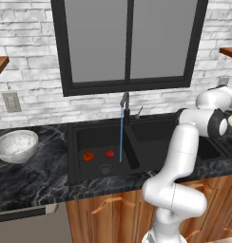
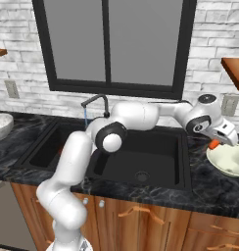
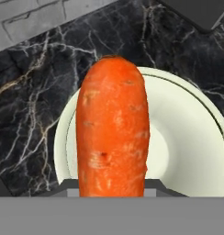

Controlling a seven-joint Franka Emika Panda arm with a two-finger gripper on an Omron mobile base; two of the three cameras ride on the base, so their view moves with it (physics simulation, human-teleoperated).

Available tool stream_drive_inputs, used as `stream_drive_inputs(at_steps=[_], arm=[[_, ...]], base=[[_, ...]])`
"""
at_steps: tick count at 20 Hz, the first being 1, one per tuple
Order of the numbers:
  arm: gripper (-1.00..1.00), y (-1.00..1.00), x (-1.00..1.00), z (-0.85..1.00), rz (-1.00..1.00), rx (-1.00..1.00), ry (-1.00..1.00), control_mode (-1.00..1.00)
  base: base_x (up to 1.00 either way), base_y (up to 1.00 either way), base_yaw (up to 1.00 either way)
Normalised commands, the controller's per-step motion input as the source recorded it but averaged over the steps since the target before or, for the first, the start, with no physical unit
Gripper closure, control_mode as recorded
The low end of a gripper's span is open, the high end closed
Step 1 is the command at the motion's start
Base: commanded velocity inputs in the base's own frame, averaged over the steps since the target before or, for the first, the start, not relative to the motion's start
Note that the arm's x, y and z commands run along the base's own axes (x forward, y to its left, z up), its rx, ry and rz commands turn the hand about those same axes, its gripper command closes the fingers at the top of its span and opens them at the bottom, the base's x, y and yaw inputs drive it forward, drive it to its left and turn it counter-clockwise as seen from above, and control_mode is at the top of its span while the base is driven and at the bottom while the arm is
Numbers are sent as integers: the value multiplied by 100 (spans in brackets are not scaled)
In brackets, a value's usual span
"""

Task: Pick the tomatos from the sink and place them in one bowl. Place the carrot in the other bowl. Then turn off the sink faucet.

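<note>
The carrot (image 2: 214, 144) is held by the end effector (image 2: 217, 142) above the cream-greenish bowl (image 2: 232, 162) on the table (image 2: 209, 188).

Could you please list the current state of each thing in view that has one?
carrot: held above the cream bowl
gripper: shut on the carrot
cream bowl: empty
faucet: running
tomatoes: in the left basin of the sink
mottled bowl: empty, on the counter

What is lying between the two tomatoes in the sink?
Nothing: in the left base view the orange-red tomato and the red tomato sit apart on the black floor of the sink, with bare floor between them.
</note>
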Motion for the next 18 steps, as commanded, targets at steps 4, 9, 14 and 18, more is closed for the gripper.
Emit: stream_drive_inputs(at_steps=[4, 9, 14, 18], arm=[[100, -9, 2, -14, -1, 0, 0, -100], [100, -14, 0, -9, -2, 0, 0, -100], [100, -9, 1, -11, -1, 0, 0, -100], [100, -13, 0, -3, -1, 0, 0, -100]], base=[[0, 0, 0], [0, 0, 0], [0, 0, 0], [0, 0, 0]])
